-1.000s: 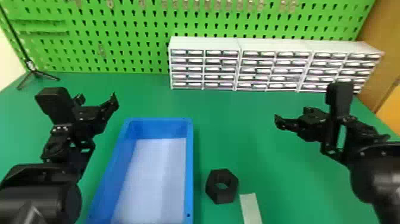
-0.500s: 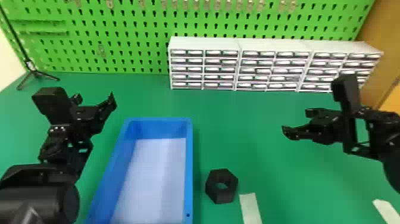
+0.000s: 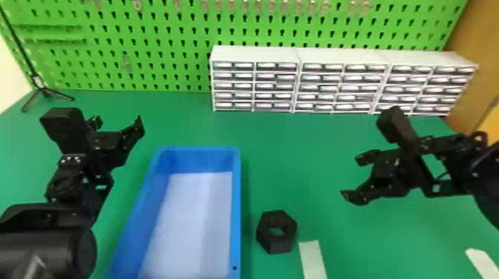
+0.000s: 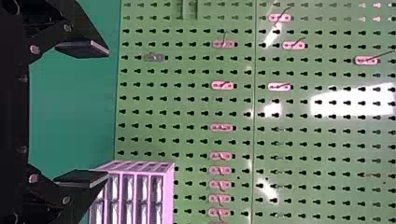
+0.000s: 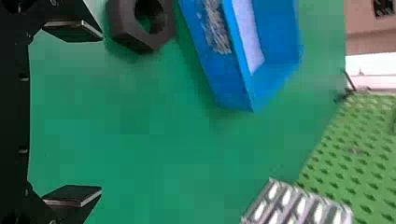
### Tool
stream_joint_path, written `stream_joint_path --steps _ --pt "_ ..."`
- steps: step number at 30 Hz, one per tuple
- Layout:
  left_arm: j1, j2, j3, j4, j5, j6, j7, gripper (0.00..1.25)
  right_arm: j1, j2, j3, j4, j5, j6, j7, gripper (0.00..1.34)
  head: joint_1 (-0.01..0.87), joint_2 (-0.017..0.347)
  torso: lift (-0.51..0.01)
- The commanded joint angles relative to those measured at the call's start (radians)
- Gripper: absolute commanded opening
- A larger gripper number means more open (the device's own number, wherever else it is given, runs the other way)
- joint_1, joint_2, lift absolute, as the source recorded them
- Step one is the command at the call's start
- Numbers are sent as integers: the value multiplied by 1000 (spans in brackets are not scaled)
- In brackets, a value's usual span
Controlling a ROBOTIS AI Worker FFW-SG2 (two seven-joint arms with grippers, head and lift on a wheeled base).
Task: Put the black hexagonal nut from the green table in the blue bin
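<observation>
In the head view the black hexagonal nut (image 3: 276, 232) lies flat on the green table (image 3: 297, 148), just right of the blue bin (image 3: 236, 207), a small gap between them. My right gripper (image 3: 352, 177) is over the table, to the right of the nut and farther back, fingers apart. My left gripper (image 3: 118, 122) is parked left of the bin. In the left wrist view, my left gripper (image 4: 83, 113) stands open with nothing between its fingers. In the right wrist view, my open right gripper (image 5: 74, 113) has the nut (image 5: 121, 23) and the bin (image 5: 205, 60) beyond it.
White drawer cabinets (image 3: 256, 87) stand at the table's back before the green pegboard (image 3: 156, 52). A pale strip (image 3: 312, 259) lies right of the nut, another (image 3: 482, 261) at the right front. A small black tripod (image 3: 43, 91) stands at the back left.
My right gripper has turned, its fingers now showing apart and angled more toward the nut, after its forearm swung outward to the right. The left arm is nearly unmoved; nut and bin stay put.
</observation>
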Motion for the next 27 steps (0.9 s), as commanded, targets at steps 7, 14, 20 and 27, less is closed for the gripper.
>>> stream_joint_path --steps 7,14,20,27 --pt "2 0 8 -3 -17 11 -14 913 -72 -73 179 0 -28 -26 51 1190 686 28 -96" --pt "6 0 25 -14 -28 18 -23 913 -163 -92 325 -9 -29 -34 52 1189 686 28 -96" --pt "8 0 28 -16 -33 21 -29 913 -209 -87 400 -23 -29 -43 52 1189 686 28 -96" --pt "11 1 31 -22 -34 24 -31 913 -238 -87 437 -26 -37 -43 52 1189 686 28 -96"
